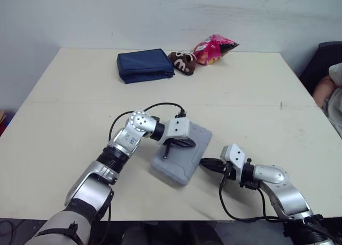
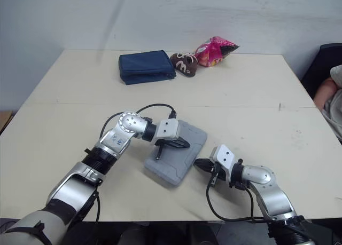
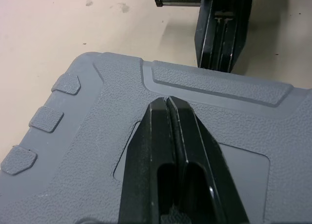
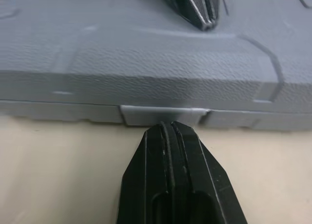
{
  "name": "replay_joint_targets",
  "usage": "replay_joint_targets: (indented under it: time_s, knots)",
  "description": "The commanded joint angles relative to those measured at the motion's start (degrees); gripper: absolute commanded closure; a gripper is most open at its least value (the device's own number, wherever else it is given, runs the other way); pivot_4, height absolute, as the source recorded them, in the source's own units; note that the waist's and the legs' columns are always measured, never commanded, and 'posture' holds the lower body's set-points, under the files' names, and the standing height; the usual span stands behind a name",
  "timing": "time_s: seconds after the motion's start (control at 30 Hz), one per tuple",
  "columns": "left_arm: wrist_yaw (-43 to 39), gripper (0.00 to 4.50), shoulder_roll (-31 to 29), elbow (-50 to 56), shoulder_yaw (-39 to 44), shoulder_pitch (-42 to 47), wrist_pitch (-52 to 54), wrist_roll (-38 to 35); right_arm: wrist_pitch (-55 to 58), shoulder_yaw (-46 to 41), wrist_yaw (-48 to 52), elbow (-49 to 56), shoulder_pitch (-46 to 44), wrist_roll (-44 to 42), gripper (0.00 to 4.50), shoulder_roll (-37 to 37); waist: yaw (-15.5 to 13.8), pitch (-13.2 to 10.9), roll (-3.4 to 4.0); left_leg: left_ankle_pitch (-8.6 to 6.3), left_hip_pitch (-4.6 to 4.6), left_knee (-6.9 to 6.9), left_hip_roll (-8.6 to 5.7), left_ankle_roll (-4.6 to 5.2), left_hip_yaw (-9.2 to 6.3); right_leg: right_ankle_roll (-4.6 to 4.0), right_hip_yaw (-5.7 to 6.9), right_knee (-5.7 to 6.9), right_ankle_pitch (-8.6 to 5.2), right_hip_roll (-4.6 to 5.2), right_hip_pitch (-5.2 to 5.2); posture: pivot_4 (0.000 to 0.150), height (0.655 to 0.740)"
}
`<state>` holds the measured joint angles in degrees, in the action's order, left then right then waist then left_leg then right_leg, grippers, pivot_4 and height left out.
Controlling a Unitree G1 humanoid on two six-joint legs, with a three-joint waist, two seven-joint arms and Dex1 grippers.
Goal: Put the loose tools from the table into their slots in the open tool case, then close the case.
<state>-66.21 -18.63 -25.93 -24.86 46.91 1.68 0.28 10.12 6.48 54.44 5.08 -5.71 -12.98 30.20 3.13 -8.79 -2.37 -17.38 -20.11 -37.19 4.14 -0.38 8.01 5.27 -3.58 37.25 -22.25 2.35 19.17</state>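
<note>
Case (image 1: pixel 184 162) closed: L gripper (image 1: pixel 188 143) atop, R gripper (image 1: pixel 206 161) at edge.

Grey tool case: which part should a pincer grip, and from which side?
Likely the small tab on the tool case's thin side edge, approached level from the robot's right, where the right pincer points; the broad flat lid offers no hold.

Grey textured tool case (image 1: pixel 187 162), navy pouch (image 1: pixel 144 65), pink bag (image 1: pixel 214 48), cream table (image 1: pixel 69 95).

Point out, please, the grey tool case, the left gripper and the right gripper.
grey tool case (image 1: pixel 180 165), left eye view, lid.
left gripper (image 3: pixel 167 101), left wrist view, shut fingertips.
right gripper (image 4: pixel 168 125), right wrist view, shut fingertips.
</note>
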Motion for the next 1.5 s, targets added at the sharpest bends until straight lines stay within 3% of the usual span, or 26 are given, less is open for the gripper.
replay_joint_targets:
  time_s: [0.03, 0.3, 0.53, 0.67, 0.77, 0.87, 0.9, 0.97, 1.0, 1.23, 1.5]
  knots:
    - [-1.13, 4.5, -0.67, -5.85, -6.15, -5.35, 3.89, 6.13, -2.65, -0.3, -0.12, 1.48, -3.07, -2.62, 4.4, -2.85, 0.1, 0.19, -0.07, 0.0, 0.0, 0.02, 0.01, 0.0, -0.01, -0.01, 0.01, -0.02, 0.0, 0.0, 0.0, 0.15, 0.74]
    - [-0.91, 4.5, -0.57, -5.72, -5.71, -6.4, 3.11, 5.82, 0.94, 0.36, -0.56, 1.83, -5.08, -0.62, 4.4, -3.15, 0.54, 0.24, -0.05, -0.22, 0.41, 0.22, 0.22, -0.4, -0.15, -0.32, 0.15, -0.41, 0.02, -0.09, -0.64, 0.15, 0.74]
    - [-5.61, 4.5, -0.48, -2.21, 5.82, -6.46, -9.82, -6.42, 4.39, -5.88, 4.54, 12.79, 0.25, -6.22, 4.4, 6.91, 0.0, -0.08, 0.56, -0.13, -0.01, 0.26, 0.22, -0.2, -0.28, -0.34, 0.26, -0.58, 0.01, -0.08, -0.27, 0.15, 0.74]
    - [-12.45, 4.5, -5.82, 6.35, 13.99, -8.65, -10.42, -16.91, 4.38, -13.5, 8.12, 18.62, 6.66, -9.82, 4.4, 14.28, -0.18, -0.33, 0.88, 0.04, -0.84, 0.17, 0.24, -0.49, -0.31, -0.3, 0.28, -0.64, 0.01, -0.21, 0.55, 0.15, 0.74]
    - [-11.22, 4.5, -11.08, 10.84, 20.03, -10.79, -7.24, -20.71, 3.96, -20.17, 10.16, 20.3, 11.85, -11.75, 4.4, 18.47, -0.35, -0.7, 0.82, 0.12, -1.51, 0.02, 0.4, -0.53, -0.17, -0.26, 0.17, -0.57, 0.0, -0.38, 1.25, 0.15, 0.74]
    - [-10.27, 4.5, -15.87, 14.01, 24.49, -14.09, -2.15, -23.27, 3.13, -24.93, 11.63, 20.99, 15.47, -12.59, 4.4, 20.5, -0.75, -0.81, 0.82, 0.11, -1.56, -0.01, 0.4, -0.5, -0.13, -0.2, 0.12, -0.55, -0.03, -0.36, 1.33, 0.15, 0.74]
    - [-9.53, 4.26, -18.82, 14.54, 26.75, -16.42, -0.69, -23.23, 3.54, -27.75, 12.62, 21.15, 17.05, -13.77, 4.46, 21.16, -0.76, -0.83, 0.82, 0.11, -1.54, -0.02, 0.4, -0.5, -0.13, -0.19, 0.12, -0.56, -0.04, -0.36, 1.29, 0.15, 0.74]
    - [-8.39, 3.82, -24.3, 15.2, 30.75, -21.27, 1.76, -22.9, 3.75, -32.33, 13.51, 21.05, 19.3, -14.76, 3.86, 22.03, -0.44, -0.88, 0.84, 0.1, -1.45, 0.01, 0.4, -0.49, -0.03, -0.18, 0.02, -0.53, -0.04, -0.36, 1.28, 0.15, 0.74]
    - [-7.15, 3.38, -26.33, 15.07, 32.51, -23.53, 1.45, -22.01, 2.96, -33.92, 14.24, 20.67, 20.31, -14.48, 3.66, 22.5, -0.12, -0.92, 0.84, 0.1, -1.41, 0.03, 0.4, -0.49, 0.0, -0.18, -0.01, -0.5, -0.05, -0.38, 1.27, 0.15, 0.74]
    - [-1.16, 0.23, -33.56, 13.31, 44.33, -39.83, -3.36, -19.65, -2.79, -41.78, 16.97, 14.37, 22.79, -11.62, 0.15, 24.82, -0.06, -1.24, 0.58, 0.02, -1.32, 0.13, 0.36, -0.42, 0.01, -0.19, 0.05, -0.49, -0.04, -0.19, 1.22, 0.15, 0.74]
    - [5.35, 0.08, -32.05, 15.93, 49.0, -47.79, -4.02, -19.09, -3.85, -38.58, 15.34, 12.93, 19.44, -11.03, 0.02, 24.29, -0.04, -1.4, 0.57, -0.13, -1.33, 0.24, 0.3, -0.19, -0.05, -0.22, 0.14, -0.51, -0.04, -0.05, 1.23, 0.15, 0.74]
